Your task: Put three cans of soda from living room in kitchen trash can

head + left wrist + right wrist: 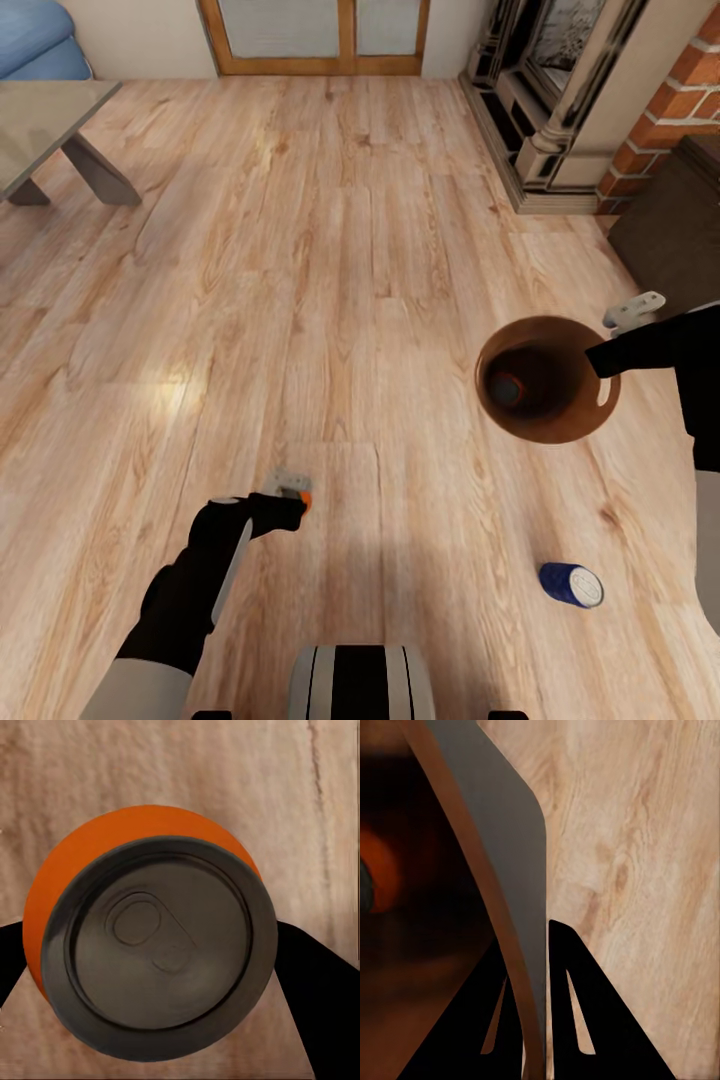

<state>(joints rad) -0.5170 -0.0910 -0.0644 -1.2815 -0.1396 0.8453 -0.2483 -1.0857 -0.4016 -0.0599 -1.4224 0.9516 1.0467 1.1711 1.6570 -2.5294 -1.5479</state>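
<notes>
While the left end effector (297,497) sits low and left of centre in the head view, it is pinching an orange soda can (142,937), and the left wrist view shows that can top-on, its dark lid facing the camera, a black finger (319,1012) pressed against each side. Over at the middle right, the right end effector (532,1020) is clamped on the rim of the copper-brown trash can (560,425), one finger inside the wall and one outside. Down in that bin lies a second orange can (506,386), a glow of orange deep in the right wrist view too. At the lower right, the blue can (572,585) stands upright on the wood floor (350,250), well apart from the bin.
</notes>
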